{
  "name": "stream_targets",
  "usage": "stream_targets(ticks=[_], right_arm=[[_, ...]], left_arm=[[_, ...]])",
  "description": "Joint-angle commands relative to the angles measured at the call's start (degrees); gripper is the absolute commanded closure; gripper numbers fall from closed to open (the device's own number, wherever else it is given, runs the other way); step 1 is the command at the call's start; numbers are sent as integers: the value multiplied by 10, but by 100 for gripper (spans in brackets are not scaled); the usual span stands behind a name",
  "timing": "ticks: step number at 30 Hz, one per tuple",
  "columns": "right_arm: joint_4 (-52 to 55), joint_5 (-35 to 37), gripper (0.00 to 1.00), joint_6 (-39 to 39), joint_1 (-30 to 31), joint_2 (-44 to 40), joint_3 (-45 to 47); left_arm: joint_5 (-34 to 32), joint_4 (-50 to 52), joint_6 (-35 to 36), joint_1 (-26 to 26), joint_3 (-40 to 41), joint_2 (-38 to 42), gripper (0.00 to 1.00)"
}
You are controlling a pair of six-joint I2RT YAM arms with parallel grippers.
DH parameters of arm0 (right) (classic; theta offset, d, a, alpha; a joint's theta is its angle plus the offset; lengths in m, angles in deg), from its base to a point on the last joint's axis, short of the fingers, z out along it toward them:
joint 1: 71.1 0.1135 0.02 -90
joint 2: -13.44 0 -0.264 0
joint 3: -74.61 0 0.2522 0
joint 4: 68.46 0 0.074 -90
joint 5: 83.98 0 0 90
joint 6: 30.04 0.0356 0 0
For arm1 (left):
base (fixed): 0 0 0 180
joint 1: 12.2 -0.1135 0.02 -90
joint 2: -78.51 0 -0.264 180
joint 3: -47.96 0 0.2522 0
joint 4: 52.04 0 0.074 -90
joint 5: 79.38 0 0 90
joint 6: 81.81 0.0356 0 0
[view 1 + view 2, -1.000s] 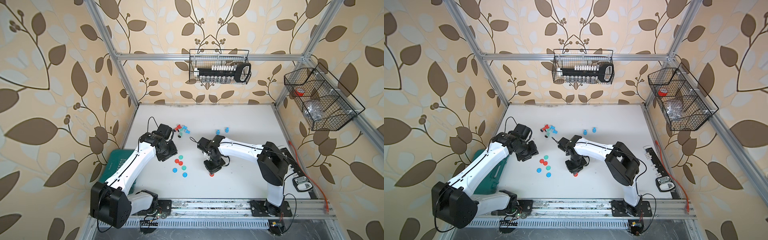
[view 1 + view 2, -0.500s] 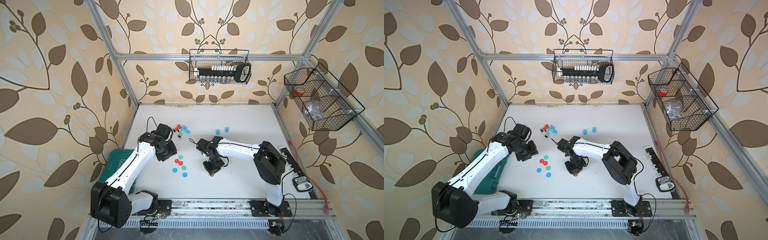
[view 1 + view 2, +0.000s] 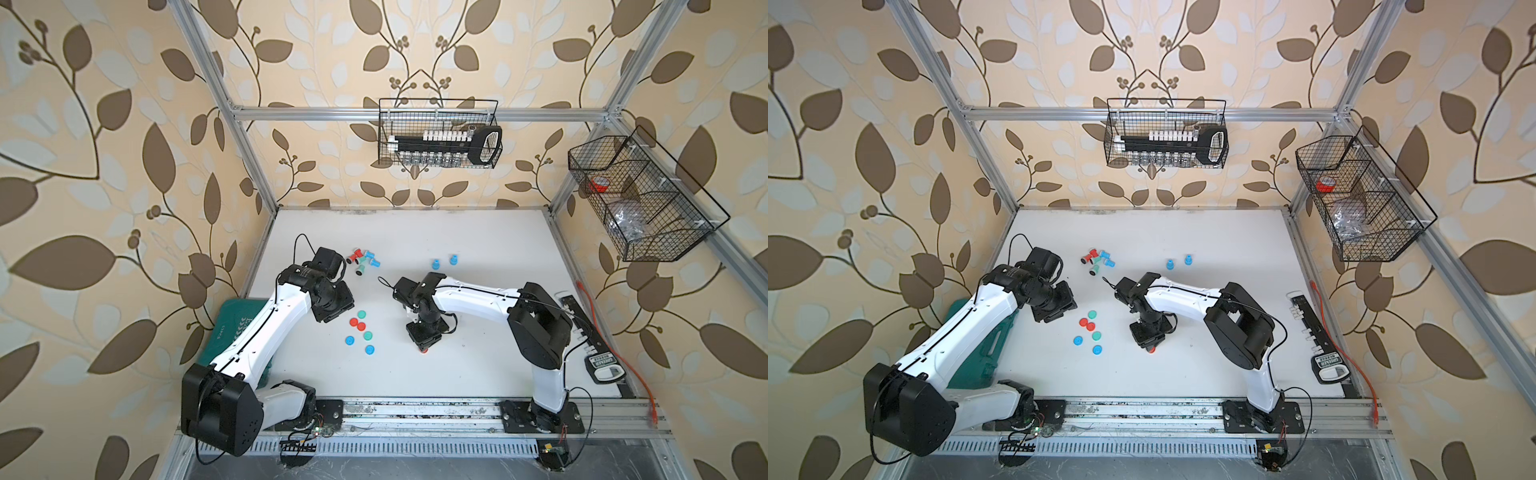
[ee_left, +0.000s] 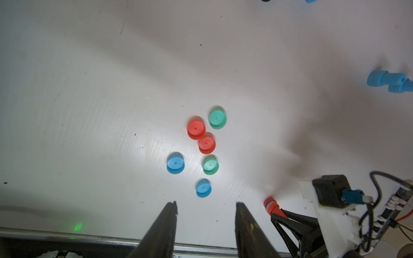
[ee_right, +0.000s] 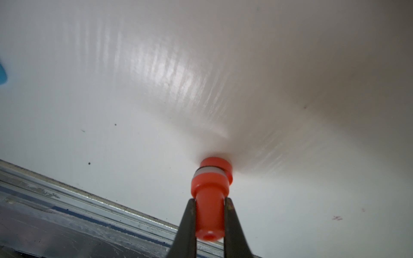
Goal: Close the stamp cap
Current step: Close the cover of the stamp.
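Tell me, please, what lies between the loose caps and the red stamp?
Nothing: the table between the caps and the stamp is bare, as the left wrist view and both top views show.

The small red plastic stamp [image 5: 210, 185] stands nearly upright, its narrow stem pinched in the right gripper [image 5: 210, 201], wide end down on the white worktop [image 5: 134, 89]. A round red cap [image 5: 215, 166] covers that end, a thin dark seam separating it from the stamp's white band.

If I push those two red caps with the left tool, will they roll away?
Probably not: the red caps lie flat as low discs, so likely slide. Small, light-looking and apparently touching, one would probably shove the other.
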Motion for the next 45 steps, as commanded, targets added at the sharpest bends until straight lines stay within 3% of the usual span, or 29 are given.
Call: stream_targets(ticks=[1,45], right_arm=[[6,8,90,-3,3,-19,-4],[-14,11,90,-4,1,-2,20]], left_arm=[[6,1,7,-8,1,2,55],[9,-3,1,-9,12,7,56]])
